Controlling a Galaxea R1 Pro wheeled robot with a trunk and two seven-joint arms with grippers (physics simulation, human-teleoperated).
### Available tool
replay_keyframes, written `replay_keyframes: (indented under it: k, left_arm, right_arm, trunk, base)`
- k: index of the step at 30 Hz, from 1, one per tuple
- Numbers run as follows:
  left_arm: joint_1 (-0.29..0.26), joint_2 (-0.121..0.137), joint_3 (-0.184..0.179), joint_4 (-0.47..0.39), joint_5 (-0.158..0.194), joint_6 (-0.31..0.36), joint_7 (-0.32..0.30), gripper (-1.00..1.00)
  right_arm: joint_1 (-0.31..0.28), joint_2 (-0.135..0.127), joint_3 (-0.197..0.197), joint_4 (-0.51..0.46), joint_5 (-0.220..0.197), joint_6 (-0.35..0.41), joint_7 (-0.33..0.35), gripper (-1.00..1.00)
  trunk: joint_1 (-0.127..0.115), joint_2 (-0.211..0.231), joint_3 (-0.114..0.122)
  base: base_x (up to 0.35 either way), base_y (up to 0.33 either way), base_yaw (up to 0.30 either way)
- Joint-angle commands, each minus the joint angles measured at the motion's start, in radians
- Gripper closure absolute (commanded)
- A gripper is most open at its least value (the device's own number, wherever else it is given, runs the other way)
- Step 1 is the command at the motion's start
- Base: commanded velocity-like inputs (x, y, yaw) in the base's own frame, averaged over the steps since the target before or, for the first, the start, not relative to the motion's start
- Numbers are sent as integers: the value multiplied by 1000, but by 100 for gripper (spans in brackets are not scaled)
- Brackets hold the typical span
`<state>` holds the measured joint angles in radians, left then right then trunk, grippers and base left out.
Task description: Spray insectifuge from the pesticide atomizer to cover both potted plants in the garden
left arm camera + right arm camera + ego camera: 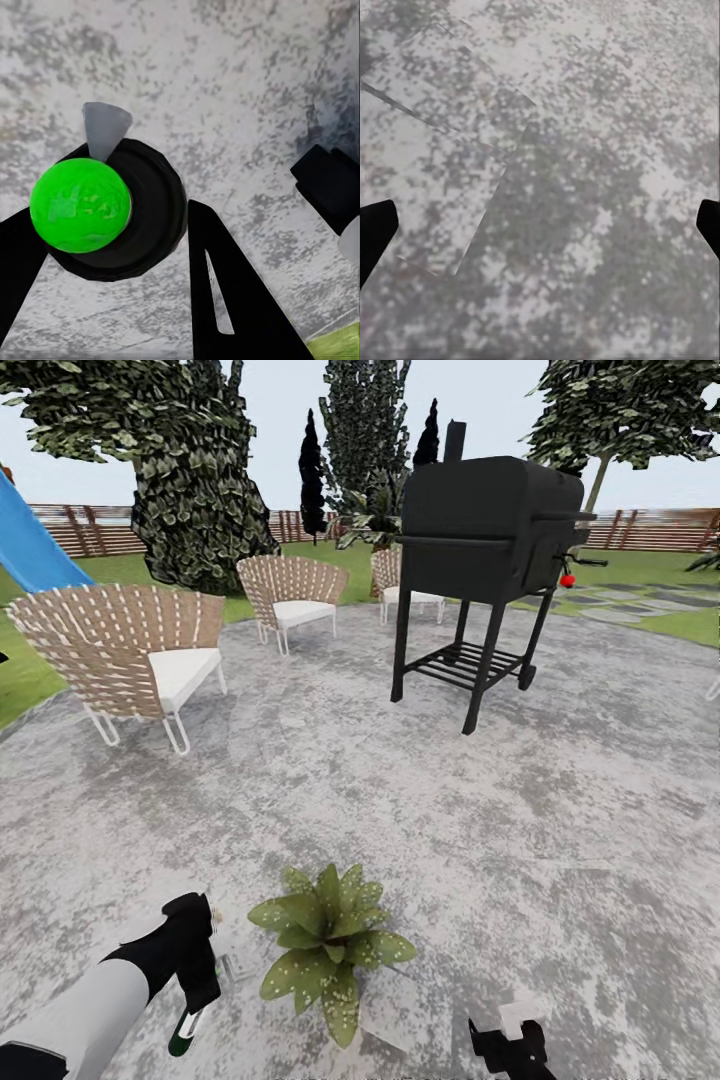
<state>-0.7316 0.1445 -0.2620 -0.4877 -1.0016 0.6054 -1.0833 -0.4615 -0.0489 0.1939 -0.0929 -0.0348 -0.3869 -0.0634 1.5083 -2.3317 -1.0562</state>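
On the grey paved patio (pixel 420 810) of the garden stands a potted plant (pixel 330 945), a low rosette of broad speckled green leaves that hide its pot. Just left of it my left gripper (pixel 195 995) points down, shut on the pesticide atomizer (pixel 183 1038), whose dark green and whitish end sticks out below the fingers. In the left wrist view the atomizer (pixel 82 204) shows end-on as a bright green round part in a black ring with a pale nozzle, held between the black fingers (pixel 225 292). My right gripper (pixel 510 1050) hangs open over bare paving (pixel 540 187), right of the plant.
A black barbecue grill (pixel 490 550) stands at the middle right of the patio. Woven chairs (pixel 130 650) (pixel 290 595) line the left and far edge. Lawn, a brown slat fence (pixel 90 530), trees and a blue slide (pixel 30 550) lie beyond.
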Motion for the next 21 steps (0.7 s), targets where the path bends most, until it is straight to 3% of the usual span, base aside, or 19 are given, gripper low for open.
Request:
replay_keyframes:
  k: [1,8,13,18,21]
  left_arm:
    - [0,0,-5,0,0,8,-5,100]
    - [0,-3,-7,1,0,9,-2,100]
    - [1,0,-5,-6,0,10,-8,100]
    - [-9,-7,-8,-27,0,15,-18,100]
    - [-41,-7,-9,-39,-1,13,-61,100]
  right_arm:
    - [-1,0,9,1,-4,-3,-6,-100]
    - [-1,0,9,1,-4,-3,-6,-100]
    - [-1,0,9,1,-4,-3,-6,-100]
    - [-1,0,9,1,-4,-3,-6,-100]
    - [-1,0,9,1,-4,-3,-6,-100]
  trunk:
    - [0,0,-1]
    - [0,0,-1]
    - [0,0,-1]
    - [0,0,-1]
    - [0,0,-1]
  base:
    - [19,295,-21]
    - [34,279,-16]
    - [1,27,-211]
    - [0,1,-30]
    - [0,0,-2]
